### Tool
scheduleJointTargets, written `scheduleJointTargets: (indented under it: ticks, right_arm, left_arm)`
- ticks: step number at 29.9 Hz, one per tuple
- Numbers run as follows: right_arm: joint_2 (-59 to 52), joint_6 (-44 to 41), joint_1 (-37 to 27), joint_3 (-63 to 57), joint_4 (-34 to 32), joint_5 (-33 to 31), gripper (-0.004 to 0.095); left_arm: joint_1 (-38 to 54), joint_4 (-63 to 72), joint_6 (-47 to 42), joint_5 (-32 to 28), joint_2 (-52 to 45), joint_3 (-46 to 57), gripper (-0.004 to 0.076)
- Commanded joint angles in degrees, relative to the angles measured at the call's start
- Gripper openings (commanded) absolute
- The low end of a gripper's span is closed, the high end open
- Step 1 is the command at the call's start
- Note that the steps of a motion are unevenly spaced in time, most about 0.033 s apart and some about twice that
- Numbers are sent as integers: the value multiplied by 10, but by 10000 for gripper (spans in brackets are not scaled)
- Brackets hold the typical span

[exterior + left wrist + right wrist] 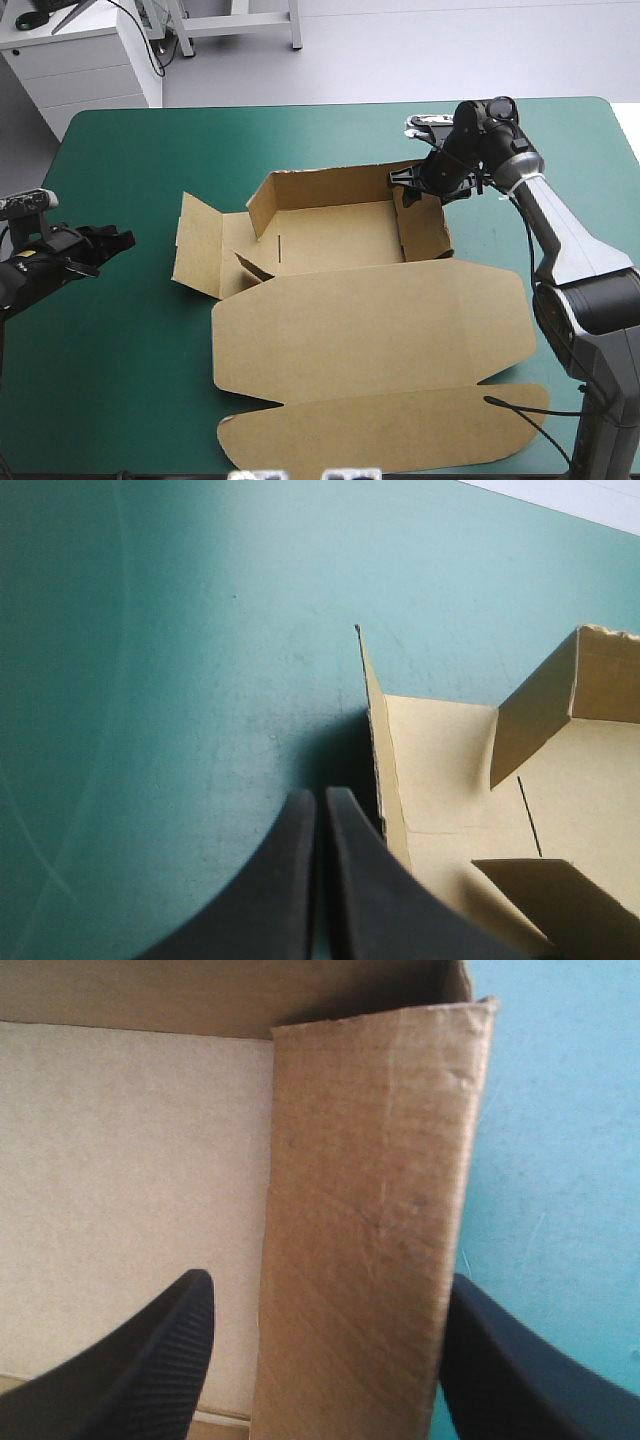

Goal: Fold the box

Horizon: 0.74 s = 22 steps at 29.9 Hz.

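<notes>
The brown box (340, 300) sits half-formed in the middle of the teal-green surface (150, 150), its back and right walls up and its lid flat toward the near edge. The right gripper (408, 186) straddles the right wall (370, 1210) near the far corner, fingers (150, 1360) apart, one inside and one outside. The left gripper (120, 240) hovers beside the leaning left flap (195, 245), fingers (285, 880) together. The wall looks best pinched squarely and held upright while the left flap is raised.
</notes>
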<state>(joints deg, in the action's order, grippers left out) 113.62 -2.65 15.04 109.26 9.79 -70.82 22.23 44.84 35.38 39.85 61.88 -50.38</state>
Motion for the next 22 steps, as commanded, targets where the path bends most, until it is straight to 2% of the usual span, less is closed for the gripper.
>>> scheduleJointTargets:
  ticks: [1,8,16,18,22]
  right_arm:
    - [-58,-1,2,5,13,-7,611]
    - [-110,0,4,-72,9,-7,607]
    - [-91,35,4,-110,8,-7,600]
    - [-83,39,4,-110,8,-7,562]
    - [-75,39,2,-111,8,-6,417]
  left_arm:
    - [-3,26,3,-21,-10,-14,8]
    - [-3,26,3,-17,-10,-14,8]
    - [-3,28,3,-21,-10,-14,8]
    - [-3,28,3,-21,-10,-14,8]
    - [-3,28,3,-21,-10,-14,8]
